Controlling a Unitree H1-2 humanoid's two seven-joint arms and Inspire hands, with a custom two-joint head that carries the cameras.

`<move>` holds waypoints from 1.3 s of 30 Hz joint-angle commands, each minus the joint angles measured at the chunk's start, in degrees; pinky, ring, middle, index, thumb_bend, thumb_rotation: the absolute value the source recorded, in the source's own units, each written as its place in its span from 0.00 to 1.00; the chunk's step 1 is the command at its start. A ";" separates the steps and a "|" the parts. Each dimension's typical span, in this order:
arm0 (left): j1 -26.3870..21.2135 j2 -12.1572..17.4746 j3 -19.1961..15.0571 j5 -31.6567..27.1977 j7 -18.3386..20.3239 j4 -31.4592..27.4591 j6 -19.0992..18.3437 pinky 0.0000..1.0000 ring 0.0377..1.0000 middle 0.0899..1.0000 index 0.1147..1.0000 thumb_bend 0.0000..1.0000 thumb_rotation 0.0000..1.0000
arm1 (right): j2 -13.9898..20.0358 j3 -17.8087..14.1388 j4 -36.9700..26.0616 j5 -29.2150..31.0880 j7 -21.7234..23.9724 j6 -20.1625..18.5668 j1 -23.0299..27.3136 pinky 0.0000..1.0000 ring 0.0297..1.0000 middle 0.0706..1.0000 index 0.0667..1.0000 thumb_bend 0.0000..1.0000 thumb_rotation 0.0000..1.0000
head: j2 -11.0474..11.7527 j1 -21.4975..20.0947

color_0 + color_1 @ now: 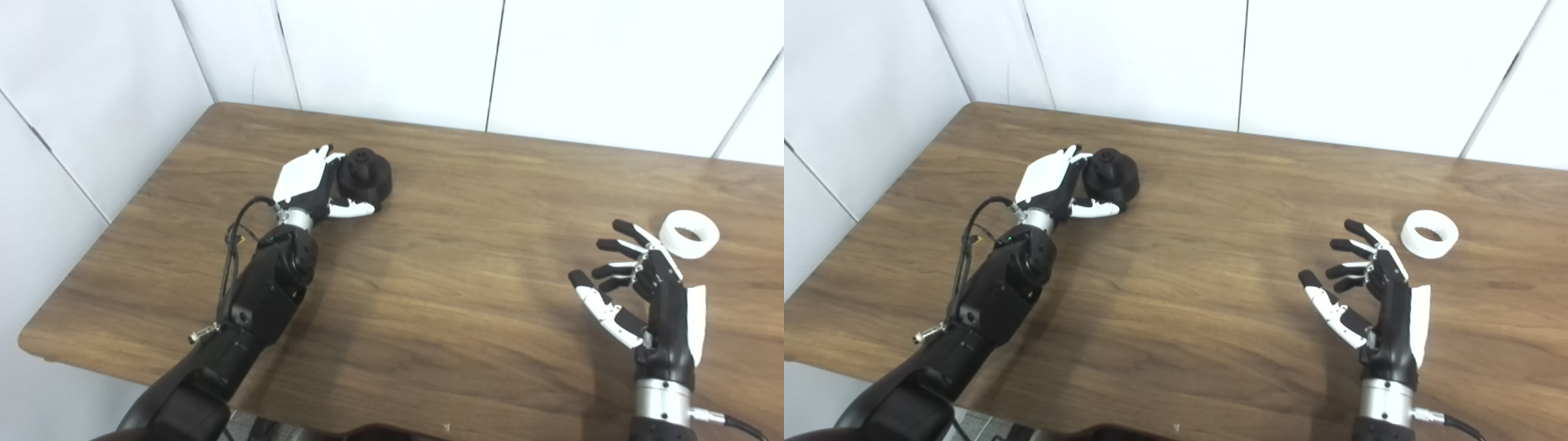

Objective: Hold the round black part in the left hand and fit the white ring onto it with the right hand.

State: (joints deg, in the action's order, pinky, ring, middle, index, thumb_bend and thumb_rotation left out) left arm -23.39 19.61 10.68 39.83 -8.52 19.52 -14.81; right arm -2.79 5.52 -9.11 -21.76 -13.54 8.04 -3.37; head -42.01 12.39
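The round black part (365, 176) rests on the table at the back left, with a small knob on its top. My left hand (309, 184) lies against its left side, fingers stretched behind it and thumb (351, 210) along its front; the hand is not closed on it. The white ring (689, 233) lies flat on the table at the right. Just short of the ring and to its left, my right hand (643, 288) hovers with palm turned left and fingers spread, holding nothing. The same ring (1429, 233) and right hand (1375, 294) show in the right eye view.
The wooden table (441, 288) has its left edge close to my left forearm (269, 288), which carries a loose black cable (233, 245). White wall panels (392, 55) stand right behind the table's far edge.
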 commanded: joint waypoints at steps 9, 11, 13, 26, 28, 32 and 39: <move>-2.15 0.00 -1.39 -1.18 -5.68 1.36 3.72 1.00 1.00 1.00 0.58 0.85 0.24 | 0.87 -0.49 -0.40 0.27 0.24 1.32 -3.86 0.37 0.47 0.63 0.74 0.63 0.19 | -0.24 0.28; -2.06 -0.03 -1.45 -1.43 -6.06 1.37 4.17 1.00 1.00 1.00 0.57 0.84 0.24 | 1.00 -0.45 -0.51 -0.25 0.24 0.99 -3.90 0.37 0.47 0.64 0.74 0.63 0.19 | -0.29 0.26; -1.99 -0.09 -1.58 -1.62 -6.54 1.43 4.69 1.00 1.00 1.00 0.55 0.84 0.22 | 1.06 -0.45 -0.53 -0.32 0.26 0.97 -3.90 0.38 0.47 0.64 0.75 0.63 0.21 | -0.29 0.28; -0.85 -0.38 -1.27 -2.23 -5.68 -0.29 5.35 1.00 1.00 1.00 0.52 0.86 0.22 | 0.93 -0.40 -1.12 -0.62 0.37 0.29 -4.03 0.38 0.48 0.64 0.75 0.63 0.23 | -0.56 0.36; -0.28 -0.67 -1.21 -2.82 -4.92 -1.09 5.46 1.00 1.00 1.00 0.53 0.87 0.22 | 0.87 -0.38 -1.13 -0.63 0.36 0.25 -4.01 0.38 0.48 0.64 0.75 0.63 0.22 | -0.57 0.36; 1.52 -1.24 -0.43 -3.17 -2.84 -3.75 5.37 1.00 1.00 1.00 0.53 0.88 0.22 | 0.74 -0.32 -1.20 -0.47 0.46 0.06 -3.91 0.38 0.48 0.64 0.75 0.63 0.22 | -0.78 0.07; 5.16 -2.55 2.46 -2.73 -1.15 -7.24 6.07 1.00 1.00 1.00 0.54 0.90 0.24 | 0.55 -0.28 -1.05 -0.50 0.43 0.01 -3.60 0.37 0.47 0.63 0.74 0.63 0.20 | -0.94 -0.04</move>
State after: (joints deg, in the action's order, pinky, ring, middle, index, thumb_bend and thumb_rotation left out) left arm -18.73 17.45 11.58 36.21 -11.34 13.64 -9.90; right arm -2.72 5.49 -9.56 -21.85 -13.44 7.74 -3.72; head -42.89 12.30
